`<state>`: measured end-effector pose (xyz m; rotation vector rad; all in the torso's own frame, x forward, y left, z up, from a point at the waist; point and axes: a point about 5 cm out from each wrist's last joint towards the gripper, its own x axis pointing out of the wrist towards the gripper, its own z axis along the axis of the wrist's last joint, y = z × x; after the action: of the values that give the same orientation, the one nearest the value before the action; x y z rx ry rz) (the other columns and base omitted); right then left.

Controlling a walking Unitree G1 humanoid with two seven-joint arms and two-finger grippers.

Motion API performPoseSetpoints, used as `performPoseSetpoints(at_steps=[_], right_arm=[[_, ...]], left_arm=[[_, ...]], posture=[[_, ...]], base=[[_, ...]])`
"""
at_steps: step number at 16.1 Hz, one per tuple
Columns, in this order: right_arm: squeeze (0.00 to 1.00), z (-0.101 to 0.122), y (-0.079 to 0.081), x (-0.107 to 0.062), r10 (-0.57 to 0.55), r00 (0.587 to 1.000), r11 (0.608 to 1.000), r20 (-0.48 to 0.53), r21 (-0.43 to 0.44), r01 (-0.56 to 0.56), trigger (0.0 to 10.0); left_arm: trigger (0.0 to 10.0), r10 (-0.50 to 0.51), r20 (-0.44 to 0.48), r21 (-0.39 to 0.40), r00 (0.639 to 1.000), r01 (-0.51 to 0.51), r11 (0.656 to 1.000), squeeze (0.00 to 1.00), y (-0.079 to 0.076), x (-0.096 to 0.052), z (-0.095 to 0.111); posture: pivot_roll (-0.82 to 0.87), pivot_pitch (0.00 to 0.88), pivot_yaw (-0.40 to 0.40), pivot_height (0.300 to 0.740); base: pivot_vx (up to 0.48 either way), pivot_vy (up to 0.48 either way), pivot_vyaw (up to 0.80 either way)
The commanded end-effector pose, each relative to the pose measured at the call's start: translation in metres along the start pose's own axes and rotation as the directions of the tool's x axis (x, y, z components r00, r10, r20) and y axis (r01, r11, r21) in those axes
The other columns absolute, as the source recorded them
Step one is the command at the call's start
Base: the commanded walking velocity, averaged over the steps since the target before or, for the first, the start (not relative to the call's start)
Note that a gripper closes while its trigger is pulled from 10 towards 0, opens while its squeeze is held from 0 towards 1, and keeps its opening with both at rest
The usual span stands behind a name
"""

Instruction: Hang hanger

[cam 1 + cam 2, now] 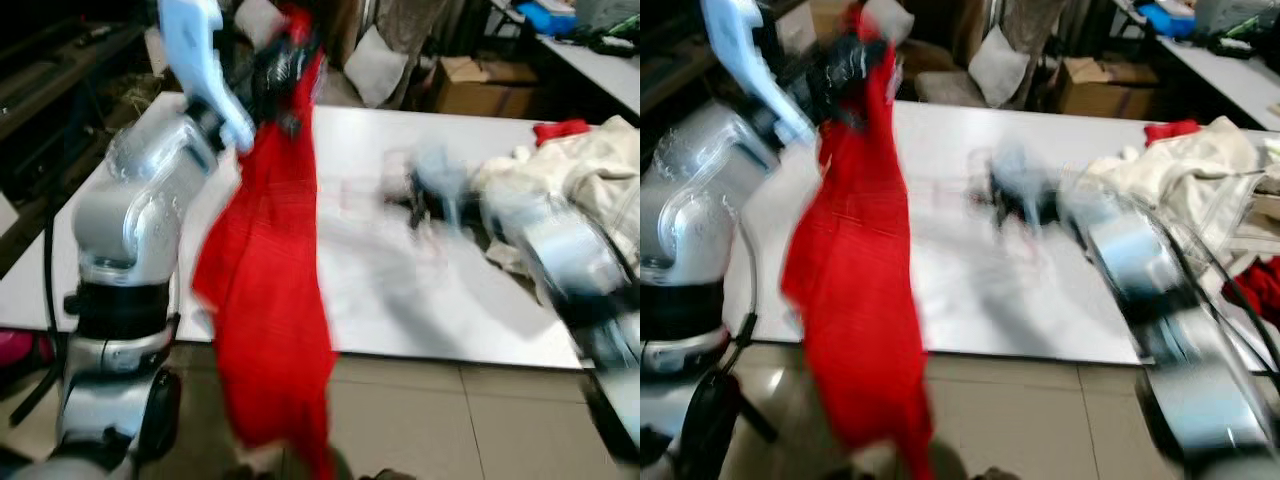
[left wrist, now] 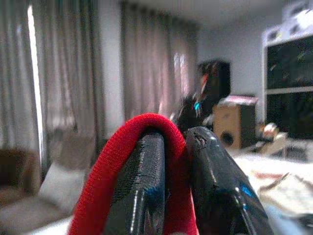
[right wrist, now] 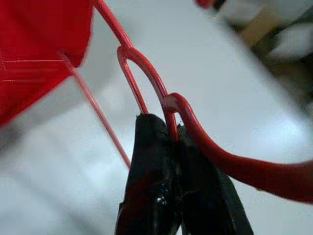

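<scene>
Two grippers were at work when I inspected the scene. My left gripper [image 2: 168, 196] was raised high above the white rectangular table [image 1: 400, 320], its two black fingers [image 2: 142, 191] clenched on a fold of red knitted cloth [image 1: 265, 300]. In the left wrist view the fold looped over one fingertip and ran down between the two fingers. From that grip the cloth hung as a long drape past the table's front edge toward the beige tiled floor [image 1: 440, 420].

My right gripper [image 3: 176, 161] was pressed closed on the thin red plastic hanger [image 3: 146, 78], gripping it at the neck just where the hook begins to curve away. In the right wrist view the hanger's hook [image 3: 244, 169] swept off to one side of the fingers, while its loop and arm ran up from the fingertips into the red cloth. In the head views this gripper [image 1: 430, 190] appeared heavily blurred above the middle of the table, and I could not make out the hanger there.

Beside it, on the table's right end, lay a heap of cream-coloured crumpled garments [image 1: 570, 170] with a small red item [image 1: 560, 130] at its far edge. Grey cushions [image 1: 378, 62] and a brown cardboard box [image 1: 480, 90] stood beyond the table's far side.
</scene>
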<state>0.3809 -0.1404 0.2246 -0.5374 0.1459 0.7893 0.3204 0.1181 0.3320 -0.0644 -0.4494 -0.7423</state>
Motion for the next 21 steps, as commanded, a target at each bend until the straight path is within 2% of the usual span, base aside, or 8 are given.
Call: performPoseSetpoints(at_steps=[1,4,8,11,12,14,16,21], right_arm=[[0.0,0.025,-0.03,-0.005,-0.175,0.979,0.984,0.106,0.022,0.174,10.0],[0.0,0.109,-0.061,-0.017,-0.346,0.818,0.938,0.461,0.153,0.311,10.0],[0.0,0.111,-0.059,-0.014,-0.431,0.726,0.869,0.536,0.03,0.494,10.0],[0.0,0.086,-0.047,-0.002,-0.397,0.776,0.851,0.49,-0.12,0.511,10.0],[0.0,0.064,-0.041,0.002,-0.385,0.815,0.861,0.433,-0.149,0.486,10.0],[0.0,0.014,-0.017,0.012,-0.241,0.924,0.936,0.298,-0.181,0.302,10.0],[0.0,-0.014,0.004,0.013,-0.11,0.966,0.964,0.233,-0.212,0.161,10.0],[0.0,-0.067,0.052,-0.009,0.21,0.974,0.946,0.087,-0.268,-0.18,10.0]], left_arm=[[10.0,-0.009,0.062,0.005,0.998,0.009,1.0,0.0,-0.002,0.004,0.016],[10.0,0.047,0.193,0.001,0.98,-0.048,0.999,0.0,0.006,0.002,0.041],[10.0,0.064,0.276,-0.036,0.959,-0.056,0.998,0.0,0.006,-0.004,0.047],[10.0,0.117,0.183,-0.032,0.976,-0.113,0.993,0.0,0.009,-0.009,0.021],[10.0,0.178,0.054,0.011,0.983,-0.179,0.984,0.0,0.015,-0.012,-0.003],[10.0,0.298,-0.11,0.074,0.948,-0.291,0.954,0.0,0.027,-0.021,-0.034],[10.0,0.364,-0.195,0.137,0.911,-0.342,0.93,0.0,0.035,-0.03,-0.05],[10.0,0.52,-0.36,0.263,0.774,-0.451,0.853,0.0,0.051,-0.053,-0.103]], posture=[[-0.06,0.0,-0.032,0.74],[-0.04,0.0,-0.052,0.74],[-0.05,0.0,-0.048,0.74],[-0.06,0.0,-0.035,0.74],[-0.06,0.0,-0.032,0.74],[-0.06,0.0,-0.024,0.74],[-0.06,0.0,-0.016,0.74],[-0.07,0.0,0.0,0.74]], base=[[0.0,0.0,0.0],[0.0,0.0,0.0],[0.0,0.0,0.0],[0.0,0.0,0.0],[0.0,0.0,0.0],[0.0,0.0,0.0],[0.0,0.0,0.0],[0.0,0.0,0.0]])
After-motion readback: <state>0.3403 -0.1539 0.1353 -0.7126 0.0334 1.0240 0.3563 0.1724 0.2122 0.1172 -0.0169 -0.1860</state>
